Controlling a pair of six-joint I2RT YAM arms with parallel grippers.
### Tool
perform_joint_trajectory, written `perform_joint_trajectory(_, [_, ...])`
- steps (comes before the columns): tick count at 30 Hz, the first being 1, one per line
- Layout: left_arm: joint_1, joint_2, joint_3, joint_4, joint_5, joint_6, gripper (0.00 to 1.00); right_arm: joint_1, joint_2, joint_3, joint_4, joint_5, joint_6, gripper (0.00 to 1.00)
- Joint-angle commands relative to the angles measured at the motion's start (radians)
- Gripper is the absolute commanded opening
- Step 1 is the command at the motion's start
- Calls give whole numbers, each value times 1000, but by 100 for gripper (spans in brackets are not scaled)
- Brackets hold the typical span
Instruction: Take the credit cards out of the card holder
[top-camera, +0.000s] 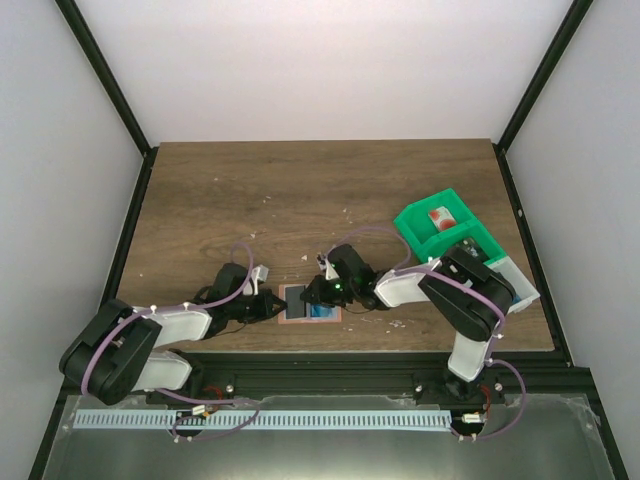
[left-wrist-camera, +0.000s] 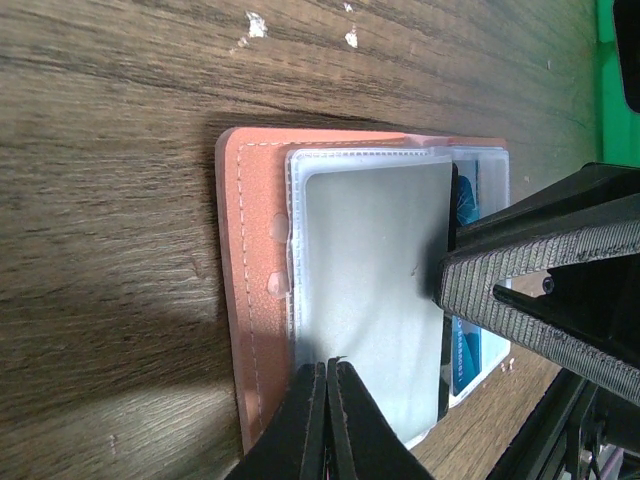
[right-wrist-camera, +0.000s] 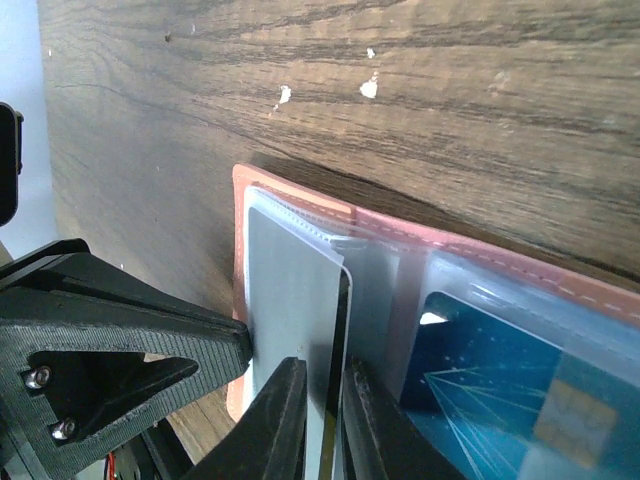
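Card holder (left-wrist-camera: 255, 290) open, pink stitched cover, grey card (left-wrist-camera: 375, 290), blue card (right-wrist-camera: 490, 385)

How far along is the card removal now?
Done: a red and white card lies in the green tray. In hand: the shut left gripper presses the card holder; the right gripper straddles the grey card's edge. Left: that one, then the sleeved blue card.

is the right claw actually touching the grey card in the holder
Not clearly. The right wrist view shows the right claw straddling the edge of the grey card, a finger on each side with a gap still visible.
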Motion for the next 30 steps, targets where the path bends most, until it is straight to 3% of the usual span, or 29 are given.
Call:
perform_joint_trajectory(1, [5, 13, -13, -7, -11, 13, 4, 6, -17, -1, 19, -5, -6, 11])
perform_joint_trajectory(10, [6, 22, -15, -17, -27, 8, 5, 1, -37, -47, 77, -26, 7, 5])
perform_joint_trajectory(13, [6, 25, -13, -18, -30, 7, 5, 0, -36, -51, 83, -41, 3, 15])
perform_joint_trajectory(16, [6, 26, -12, -20, -31, 7, 5, 1, -35, -68, 122, -67, 4, 16])
perform_joint_trajectory(30, [6, 30, -13, -35, -48, 8, 5, -16, -64, -126, 198, -92, 16, 1])
